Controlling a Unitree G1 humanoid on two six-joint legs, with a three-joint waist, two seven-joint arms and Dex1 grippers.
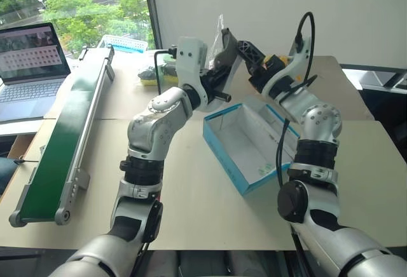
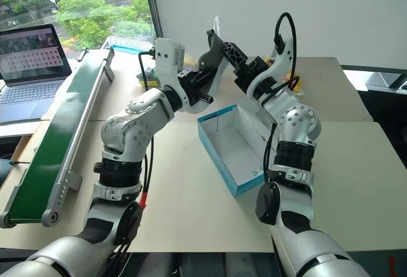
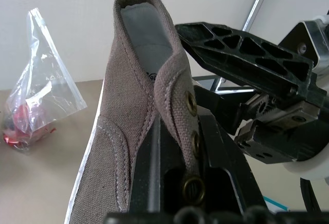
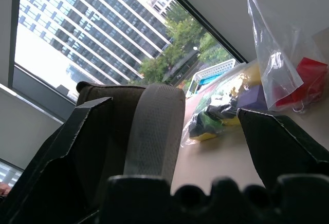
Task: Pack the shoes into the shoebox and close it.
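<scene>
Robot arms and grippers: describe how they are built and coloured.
Both arms are silver-grey segmented shells joined by black ribbed collars and round black joint caps. The left gripper sits on a white wrist housing; the right gripper has black lattice-patterned fingers. A black cable loops over the right wrist.

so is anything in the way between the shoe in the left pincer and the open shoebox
Nothing visible. The shoe hangs in the left pincer above the table; the shoebox just below lies open and empty. The open right pincer is around the shoe's other end, not under it.
</scene>
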